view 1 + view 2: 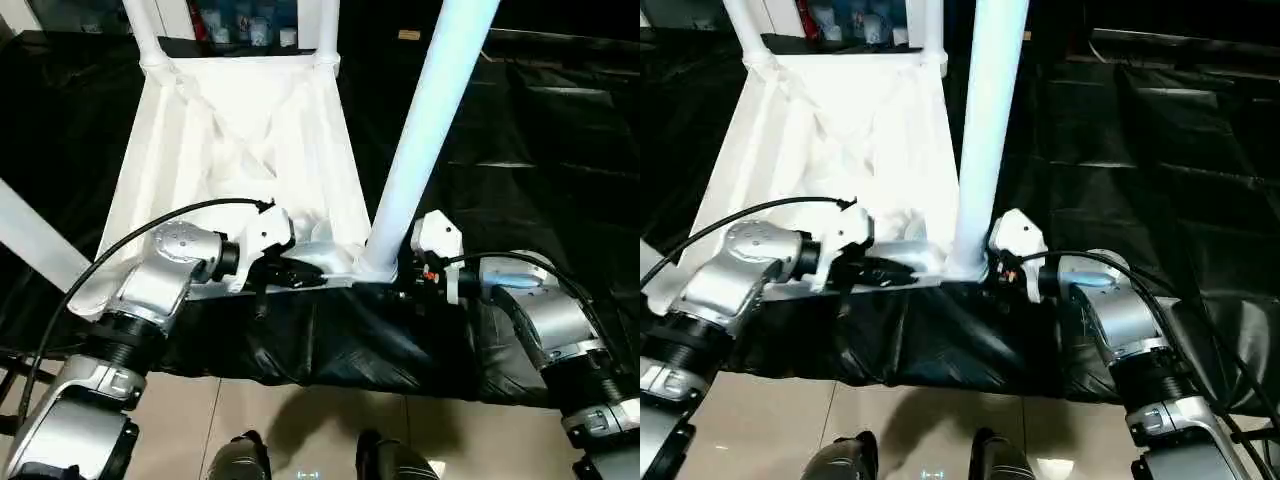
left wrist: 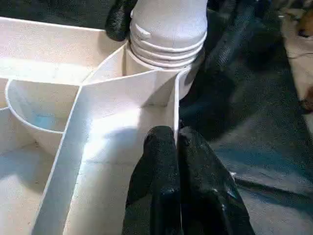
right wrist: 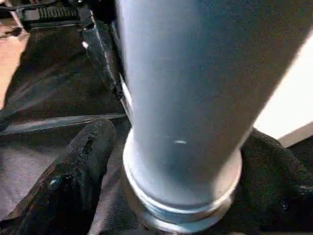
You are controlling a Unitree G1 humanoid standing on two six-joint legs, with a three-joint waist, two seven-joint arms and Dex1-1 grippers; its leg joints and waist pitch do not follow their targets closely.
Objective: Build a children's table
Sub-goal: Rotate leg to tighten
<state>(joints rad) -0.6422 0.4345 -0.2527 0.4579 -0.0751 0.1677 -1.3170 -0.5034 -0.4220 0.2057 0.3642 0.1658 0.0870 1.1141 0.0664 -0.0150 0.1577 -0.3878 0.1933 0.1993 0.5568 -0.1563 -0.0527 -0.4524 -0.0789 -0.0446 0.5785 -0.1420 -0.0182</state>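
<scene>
- The small white plastic children's table (image 1: 240, 150) lies upside down on a black sheet (image 1: 540, 150), near corner at the sheet's near edge; it looks light, stiff and smooth, best held by ribs or leg bases
- Left gripper (image 2: 177, 147) pinches a thin rib, fingers closed on it
- Right gripper (image 3: 171, 166) stands wide open, its fingers either side of the long white tube leg (image 1: 430, 120) at the socket; whether they touch it, I cannot tell
</scene>
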